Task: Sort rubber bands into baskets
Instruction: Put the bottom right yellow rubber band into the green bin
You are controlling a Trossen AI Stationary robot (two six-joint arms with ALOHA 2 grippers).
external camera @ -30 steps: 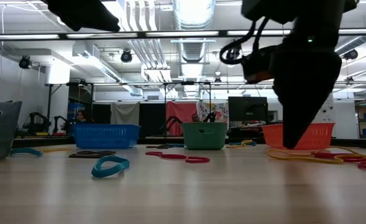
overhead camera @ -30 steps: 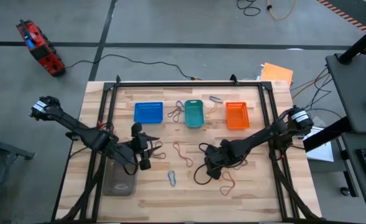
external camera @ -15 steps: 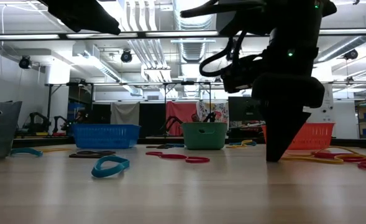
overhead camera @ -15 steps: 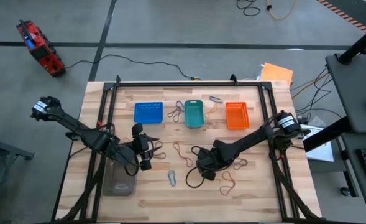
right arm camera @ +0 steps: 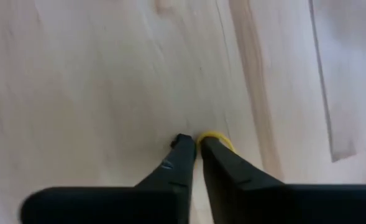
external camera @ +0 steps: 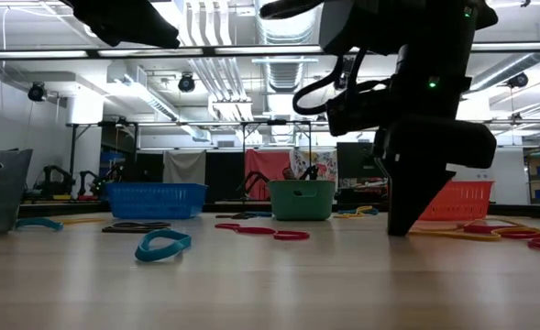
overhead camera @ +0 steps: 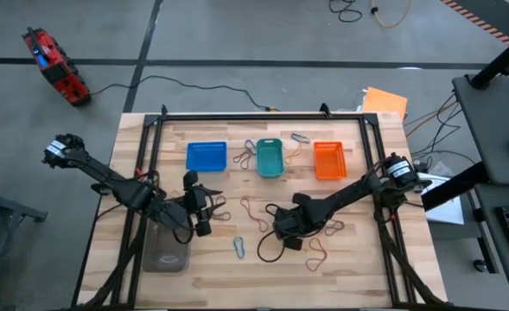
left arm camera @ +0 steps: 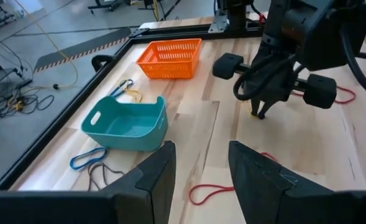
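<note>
The right gripper [overhead camera: 282,231] is down on the table [overhead camera: 358,268] at mid-depth, just right of centre, fingers pinched together on a yellow rubber band [right arm camera: 215,138]. A tip-down pinch suits a loop this thin lying flat on wood. Only a small arc of the band shows past the fingertips in the right wrist view, so I cannot tell how much of it is caught. From above the arm hides it.

The left gripper [overhead camera: 204,210] waits left of centre beside a clear grey container [overhead camera: 168,252], fingers apart and empty.

Along the far edge stand the blue basket [overhead camera: 206,156], teal basket [overhead camera: 270,158] and orange basket [overhead camera: 328,161], probably one per colour. No yellow basket shows. Other loose bands lie between and in front of the baskets, among them a blue band [overhead camera: 239,248] toward the near edge; several overlap, so counts are unclear.
</note>
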